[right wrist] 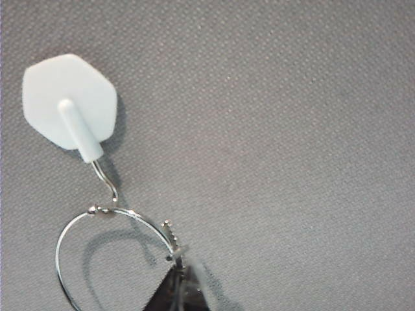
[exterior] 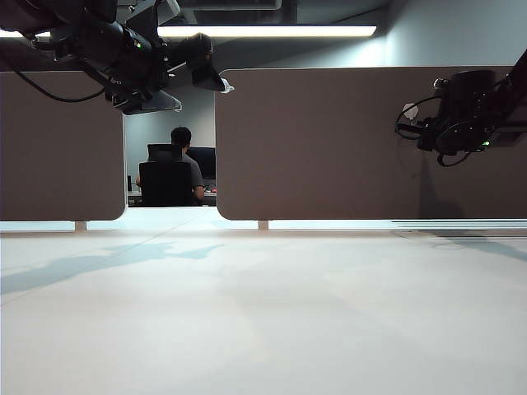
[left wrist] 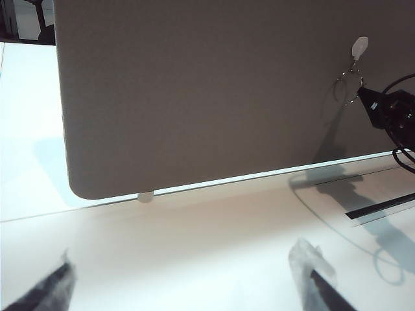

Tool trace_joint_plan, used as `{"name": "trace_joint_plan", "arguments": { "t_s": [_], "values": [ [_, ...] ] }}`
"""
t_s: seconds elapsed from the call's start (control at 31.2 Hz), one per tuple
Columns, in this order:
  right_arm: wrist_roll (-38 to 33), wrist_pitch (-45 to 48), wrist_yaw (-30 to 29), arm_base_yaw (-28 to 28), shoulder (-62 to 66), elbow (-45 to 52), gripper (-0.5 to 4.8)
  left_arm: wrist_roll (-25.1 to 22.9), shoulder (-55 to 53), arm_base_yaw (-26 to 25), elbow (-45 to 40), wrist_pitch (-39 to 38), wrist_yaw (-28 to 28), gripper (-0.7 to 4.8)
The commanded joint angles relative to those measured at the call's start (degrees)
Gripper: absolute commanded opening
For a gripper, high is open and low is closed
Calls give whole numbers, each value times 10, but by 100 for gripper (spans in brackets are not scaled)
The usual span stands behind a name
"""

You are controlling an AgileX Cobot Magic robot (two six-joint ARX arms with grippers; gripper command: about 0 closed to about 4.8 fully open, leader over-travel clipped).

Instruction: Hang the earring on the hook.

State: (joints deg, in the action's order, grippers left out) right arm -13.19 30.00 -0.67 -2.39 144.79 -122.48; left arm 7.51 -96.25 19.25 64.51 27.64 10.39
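Right hand (right wrist: 176, 285) pinches the thin silver wire hoop earring (right wrist: 97, 259) just beneath the small white hexagonal hook (right wrist: 70, 110) on the brown panel (right wrist: 292, 129); seating the wire fully over the prong before letting go looks wise. Left hand (left wrist: 188, 278) hovers spread, well apart.

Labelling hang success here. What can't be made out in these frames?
- Right wrist view: thin silver wire hoop earring cut off by the frame edge; whether it hangs on the metal prong of the white hexagonal hook or just meets it is unclear.
- Right claw: only its tips show.
- Exterior view: earring too small, hidden by the right arm.
- Left claw: fingertips blurred at the edge.
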Motion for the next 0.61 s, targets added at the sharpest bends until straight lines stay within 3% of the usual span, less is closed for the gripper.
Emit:
{"name": "trace_joint_plan", "arguments": {
  "t_s": [0.03,0.06,0.1,0.19,0.22,0.55,0.61],
  "values": [
    [7,-1,1,0,-1,-2,-5,0,2,0,4,7,4,479],
    [13,3,1,0,-1,-2,6,0,2,0,4,7,4,479],
    [17,7,-2,0,-1,-2,55,0,2,0,4,7,4,479],
    [17,20,-10,-1,-2,-3,274,0,2,0,4,7,3,479],
    [17,20,-10,-1,-2,-3,308,0,2,0,4,7,3,479],
    [25,-16,-100,0,-36,-2,314,0,4,0,4,4,4,479],
    [32,-57,-111,0,-64,-2,267,0,12,0,4,-4,15,479]
  ]
}}
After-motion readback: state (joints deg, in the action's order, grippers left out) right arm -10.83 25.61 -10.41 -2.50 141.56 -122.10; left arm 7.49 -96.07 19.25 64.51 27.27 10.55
